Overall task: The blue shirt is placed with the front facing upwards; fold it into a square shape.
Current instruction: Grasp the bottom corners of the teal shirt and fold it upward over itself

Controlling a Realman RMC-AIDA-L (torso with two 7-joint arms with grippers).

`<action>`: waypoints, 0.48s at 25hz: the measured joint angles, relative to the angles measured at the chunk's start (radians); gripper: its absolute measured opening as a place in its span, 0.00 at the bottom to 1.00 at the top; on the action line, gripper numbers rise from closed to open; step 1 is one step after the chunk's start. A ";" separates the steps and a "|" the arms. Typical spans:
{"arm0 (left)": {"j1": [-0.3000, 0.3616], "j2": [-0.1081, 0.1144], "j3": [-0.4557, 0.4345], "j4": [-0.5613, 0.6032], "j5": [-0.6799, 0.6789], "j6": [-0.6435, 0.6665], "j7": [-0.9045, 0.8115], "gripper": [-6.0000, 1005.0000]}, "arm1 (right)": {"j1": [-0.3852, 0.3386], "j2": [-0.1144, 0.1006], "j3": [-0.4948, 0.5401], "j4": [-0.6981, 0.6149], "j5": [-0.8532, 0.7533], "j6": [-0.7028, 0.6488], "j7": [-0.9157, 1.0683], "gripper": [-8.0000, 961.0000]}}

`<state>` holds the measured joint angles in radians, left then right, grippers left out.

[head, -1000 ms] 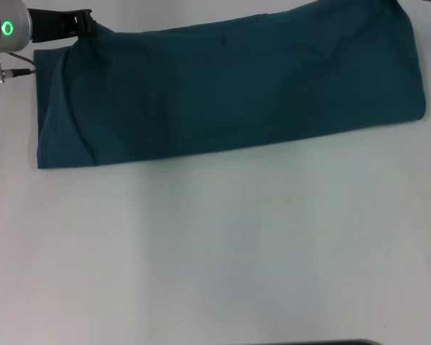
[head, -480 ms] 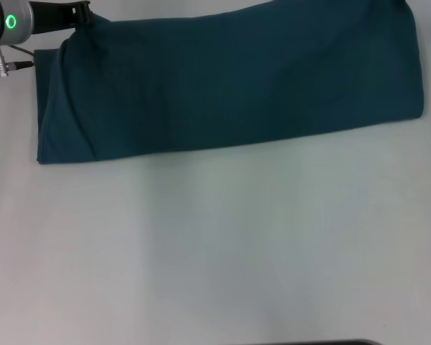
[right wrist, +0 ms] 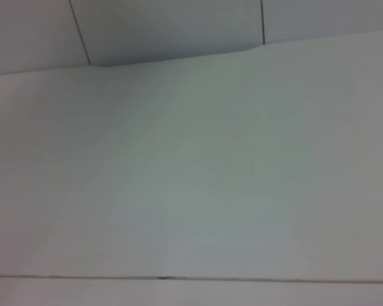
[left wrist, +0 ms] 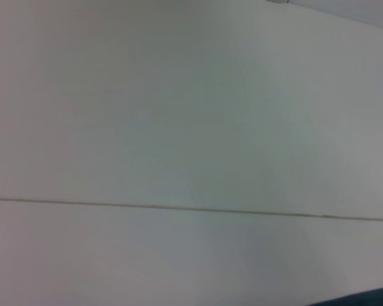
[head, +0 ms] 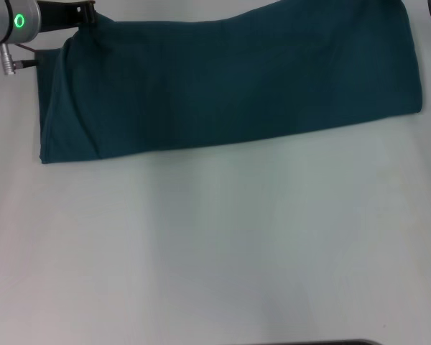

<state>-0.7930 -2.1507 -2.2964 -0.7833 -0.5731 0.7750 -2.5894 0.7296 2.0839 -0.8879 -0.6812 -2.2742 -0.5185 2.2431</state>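
The blue shirt [head: 230, 83] is seen in the head view as a long folded band laid across the far part of the white worktop [head: 215, 244], with only plain teal cloth turned upward. The left end effector [head: 82, 16] is found at the far left corner of that band, its dark tip lying against the raised upper edge of the cloth, where the fabric is lifted into a small peak just beside it. Its fingers are closed on the cloth. A silver wrist housing with a green ring light [head: 19, 21] is seen directly behind the end effector, farther to the left, and a cable connector [head: 11, 66] is seen just below that housing. From the left end effector the band runs away to the right, and its near edge lies flat on the worktop. At the far right corner of the band only a sliver of something dark is visible at the picture's edge, so the right end effector's state cannot be told. In both wrist views pale worktop surface crossed by a thin seam line [left wrist: 191, 207] is shown, with a bit of the teal cloth at the bottom right of the left one.
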 joint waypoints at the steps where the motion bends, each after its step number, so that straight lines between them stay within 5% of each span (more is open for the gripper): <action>1: -0.001 0.000 0.000 0.001 0.000 0.000 0.000 0.03 | 0.000 0.000 0.000 0.002 0.000 0.002 0.000 0.04; 12: -0.003 0.006 -0.008 0.018 0.007 -0.011 -0.019 0.03 | 0.009 0.000 -0.038 0.006 -0.001 0.012 -0.002 0.09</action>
<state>-0.7958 -2.1447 -2.3043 -0.7652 -0.5661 0.7638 -2.6084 0.7383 2.0841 -0.9261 -0.6748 -2.2750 -0.5067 2.2412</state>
